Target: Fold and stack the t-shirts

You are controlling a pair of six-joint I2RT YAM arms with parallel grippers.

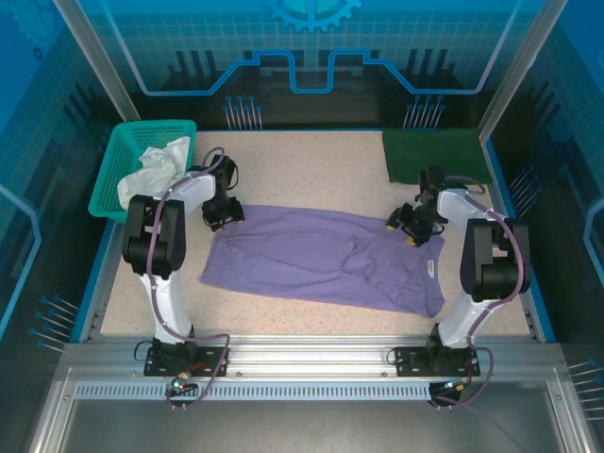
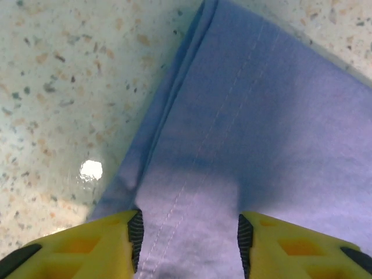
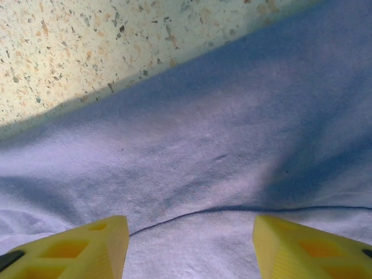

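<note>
A lavender t-shirt [image 1: 321, 257] lies folded into a long strip across the middle of the table. My left gripper [image 1: 224, 217] is at its far left corner. In the left wrist view that gripper [image 2: 188, 224] is open, its yellow fingers [image 2: 110, 244] down on either side of the stitched hem [image 2: 192, 168]. My right gripper [image 1: 407, 230] is over the shirt's far right part. It too is open [image 3: 190, 232], its fingers wide apart above a fold line [image 3: 192, 214] in the cloth. A dark green t-shirt [image 1: 436, 156] lies folded flat at the back right.
A teal mesh basket [image 1: 118, 165] with a white cloth [image 1: 156, 170] in it stands at the back left. Speckled tabletop [image 1: 302, 160] shows behind the lavender shirt. A blue rim [image 1: 94, 274] runs along the table's sides.
</note>
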